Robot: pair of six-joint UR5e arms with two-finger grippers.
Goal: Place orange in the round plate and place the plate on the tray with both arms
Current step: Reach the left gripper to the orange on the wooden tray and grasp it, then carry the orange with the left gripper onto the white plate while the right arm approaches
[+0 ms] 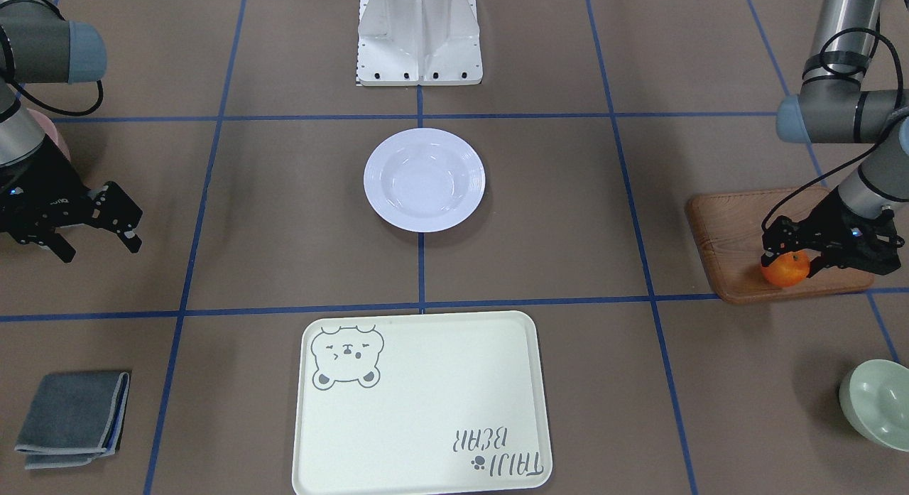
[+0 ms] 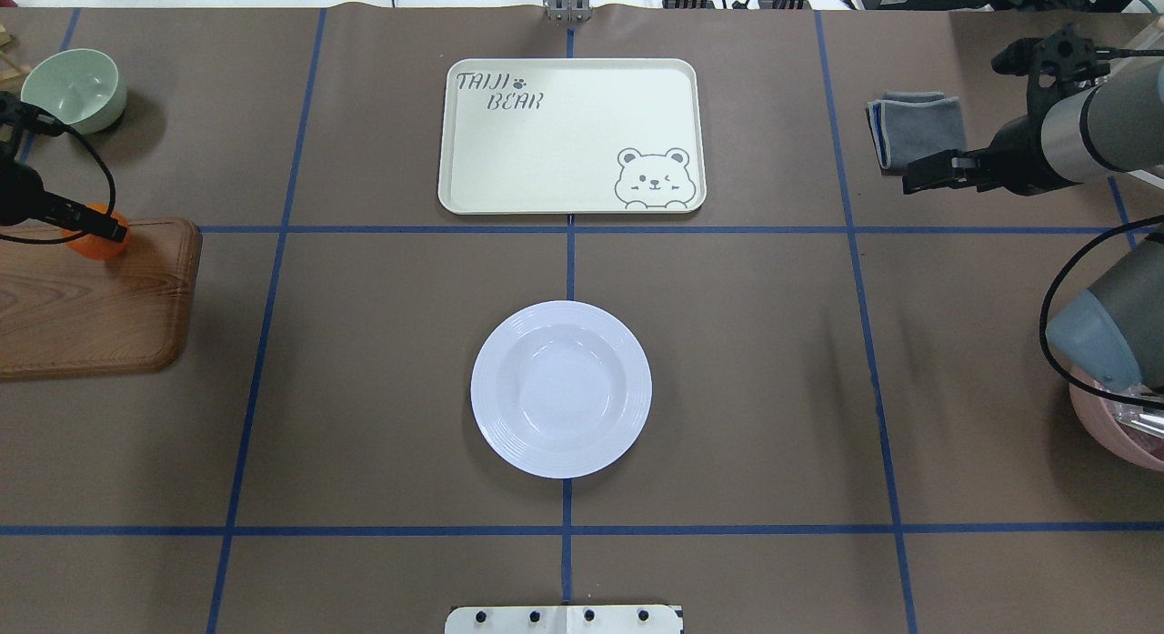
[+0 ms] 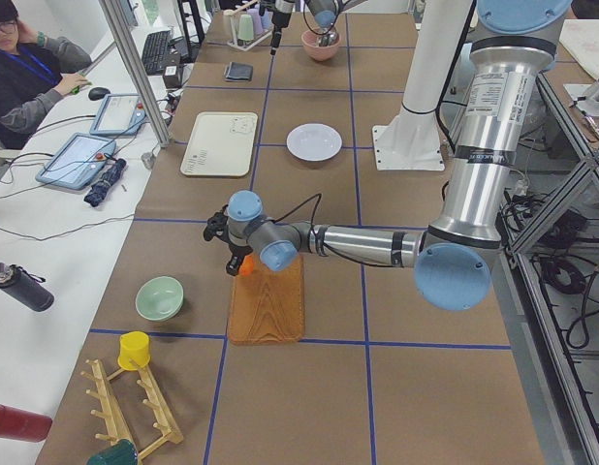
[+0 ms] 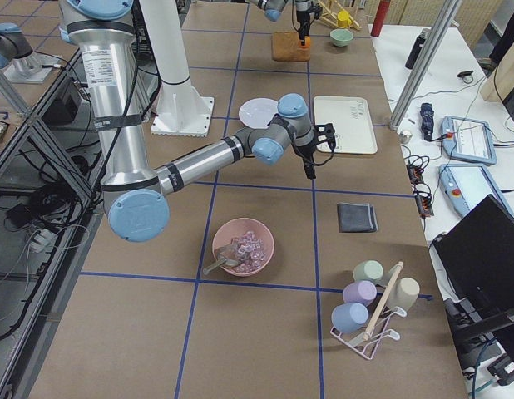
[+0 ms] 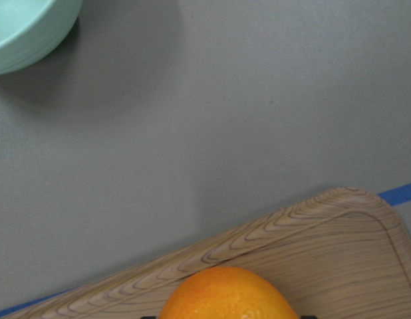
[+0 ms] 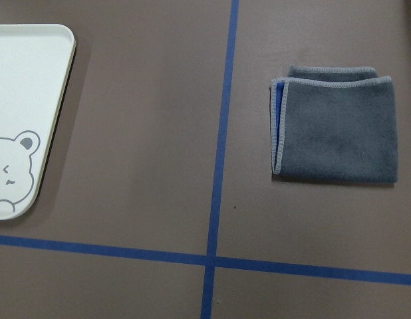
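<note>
orange (image 5: 227, 296) | left jaws grip it (at board (image 5: 312, 246)) | right jaws apart, hovering

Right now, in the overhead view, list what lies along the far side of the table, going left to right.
pale green bowl → tray → folded grey cloth

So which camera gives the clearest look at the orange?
Exterior front-facing: the orange shows nearly whole on the wooden board. The left wrist view crops it, the overhead view half hides it, and both side views show it small.
</note>
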